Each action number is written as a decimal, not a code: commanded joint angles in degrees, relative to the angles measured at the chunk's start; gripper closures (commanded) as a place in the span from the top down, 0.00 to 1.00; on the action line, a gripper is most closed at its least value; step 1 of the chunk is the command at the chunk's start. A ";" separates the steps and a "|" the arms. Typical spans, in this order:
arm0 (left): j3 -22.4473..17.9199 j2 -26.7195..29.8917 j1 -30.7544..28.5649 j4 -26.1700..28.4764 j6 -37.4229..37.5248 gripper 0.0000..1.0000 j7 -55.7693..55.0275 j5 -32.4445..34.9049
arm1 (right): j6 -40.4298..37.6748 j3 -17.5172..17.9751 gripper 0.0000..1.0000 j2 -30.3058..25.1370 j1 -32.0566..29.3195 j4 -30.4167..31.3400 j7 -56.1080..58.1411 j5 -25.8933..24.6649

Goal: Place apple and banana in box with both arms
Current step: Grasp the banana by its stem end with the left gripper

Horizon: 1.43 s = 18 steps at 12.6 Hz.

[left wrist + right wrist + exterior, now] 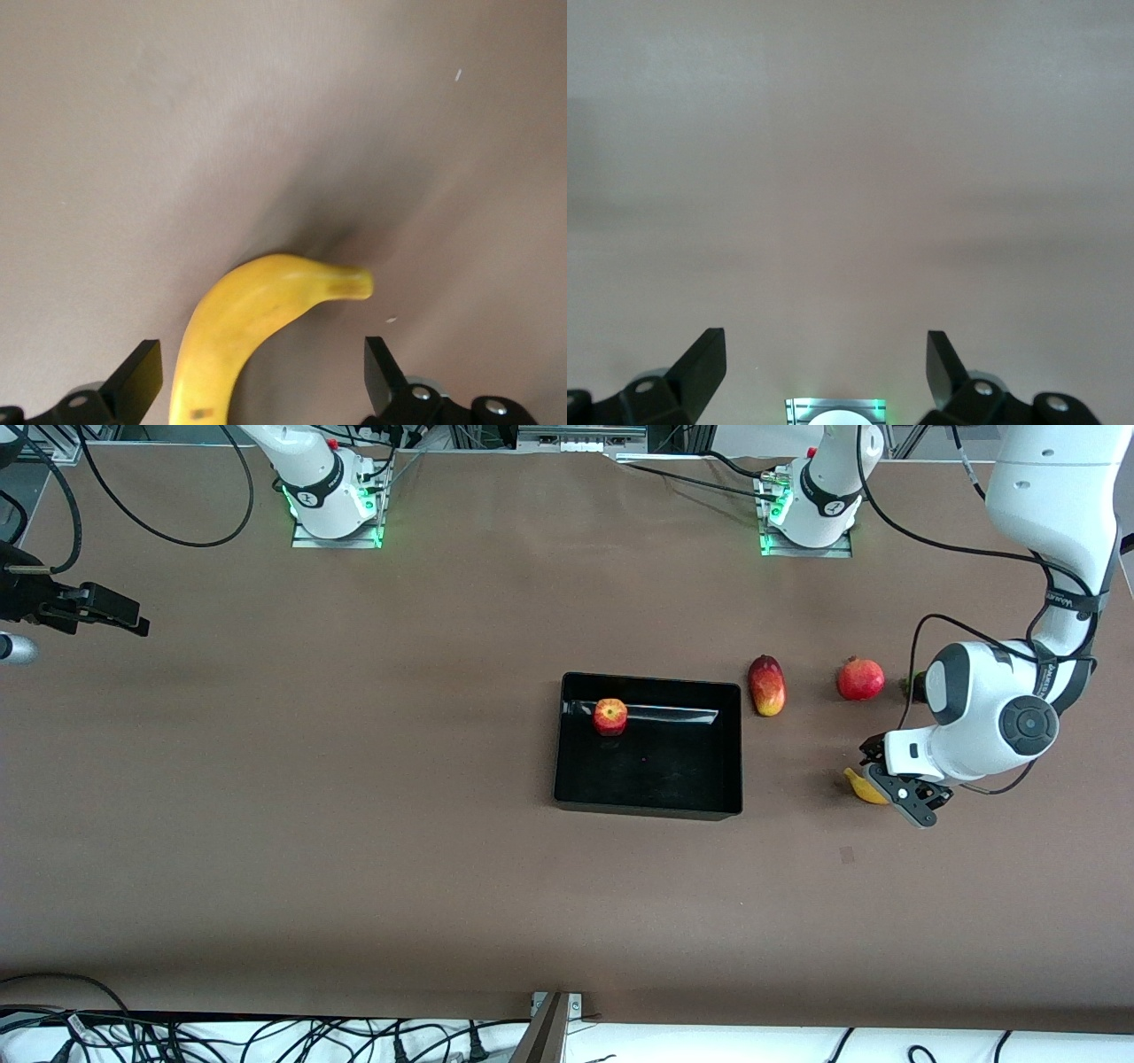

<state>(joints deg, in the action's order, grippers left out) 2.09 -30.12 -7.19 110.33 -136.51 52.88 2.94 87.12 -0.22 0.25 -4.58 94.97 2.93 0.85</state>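
The apple [609, 716] lies inside the black box [647, 808], close to the wall toward the robots' bases. The yellow banana [861, 786] lies on the table toward the left arm's end, apart from the box. My left gripper [893, 785] is low over the banana and open. In the left wrist view the banana [257, 323] runs between the two black fingers [137, 381] without touching either, and my left gripper [263, 363] straddles it. My right gripper [133, 620] waits over the right arm's end of the table. It [826, 350] is open and holds nothing.
An elongated red-yellow fruit [766, 685] and a pomegranate [860, 679] lie between the box and the left arm, farther from the front camera than the banana. A small green thing [907, 686] shows partly beside the left arm's wrist. Cables run along the table's front edge.
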 commanded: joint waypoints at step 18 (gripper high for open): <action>-1.74 8.66 12.43 -1.00 12.20 0.00 0.77 -9.77 | -1.34 0.22 1.00 0.19 -0.52 -1.19 -0.12 0.56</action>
<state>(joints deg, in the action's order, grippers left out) 0.84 -26.87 -0.07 107.99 -129.92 58.70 -3.04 87.04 -0.24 0.24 -4.58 94.97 2.93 0.85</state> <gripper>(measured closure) 0.643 0.000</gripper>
